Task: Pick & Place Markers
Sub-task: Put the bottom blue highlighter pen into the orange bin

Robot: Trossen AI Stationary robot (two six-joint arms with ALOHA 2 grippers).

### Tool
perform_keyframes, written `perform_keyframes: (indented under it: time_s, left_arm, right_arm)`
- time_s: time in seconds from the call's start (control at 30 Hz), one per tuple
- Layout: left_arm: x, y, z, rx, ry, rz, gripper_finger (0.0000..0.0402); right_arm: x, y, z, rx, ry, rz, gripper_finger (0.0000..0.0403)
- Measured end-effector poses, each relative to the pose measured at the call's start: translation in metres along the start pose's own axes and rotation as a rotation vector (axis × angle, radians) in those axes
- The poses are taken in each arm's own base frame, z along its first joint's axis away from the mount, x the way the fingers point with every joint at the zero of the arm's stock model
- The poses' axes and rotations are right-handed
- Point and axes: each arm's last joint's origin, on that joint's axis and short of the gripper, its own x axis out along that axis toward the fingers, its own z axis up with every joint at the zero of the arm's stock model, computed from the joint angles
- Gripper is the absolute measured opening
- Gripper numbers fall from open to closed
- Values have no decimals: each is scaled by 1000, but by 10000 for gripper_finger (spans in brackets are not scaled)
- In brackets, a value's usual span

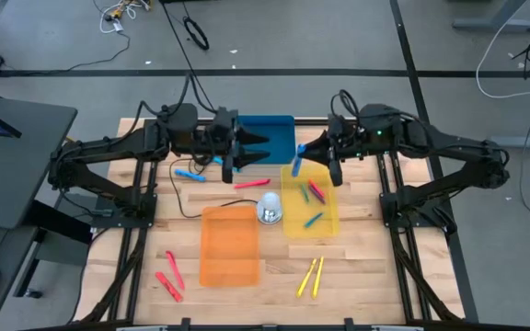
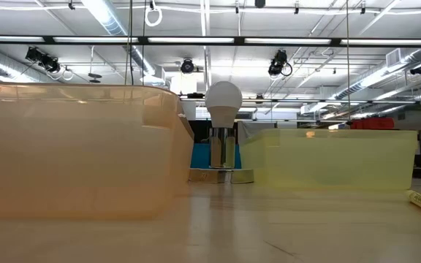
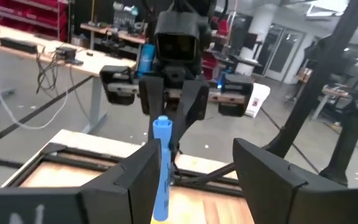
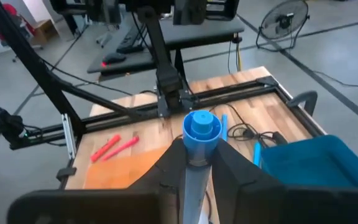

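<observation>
Blue marker (image 4: 199, 134) clamped in right pincer (image 1: 299, 158), apparently above yellow tray (image 1: 328, 222).

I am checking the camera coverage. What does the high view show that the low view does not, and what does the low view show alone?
Only the high view: both arms, the left tool open, the right tool shut on a blue marker, the red markers and the markers inside the yellow tray.
Only the low view: the ceiling lights of the room behind.
Both: the orange tray, the yellow tray, the blue tray, the bulb between the trays, and the yellow markers on the table.
</observation>
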Motion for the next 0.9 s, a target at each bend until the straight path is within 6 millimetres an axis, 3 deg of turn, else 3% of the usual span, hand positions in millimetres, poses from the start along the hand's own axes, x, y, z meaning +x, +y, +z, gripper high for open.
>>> perform_keyframes:
  time_s: [0.17,0.37,0.9]
  left_arm:
    - [0,0,2,36,-23,-12,257]
    - [0,0,2,61,-20,-12,304]
    - [0,0,2,61,-14,-11,314]
  right_arm:
    - [-1,3,13,5,-24,5,49]
    - [11,8,35,-39,1,20,49]
    - [36,25,86,-147,-47,105,49]
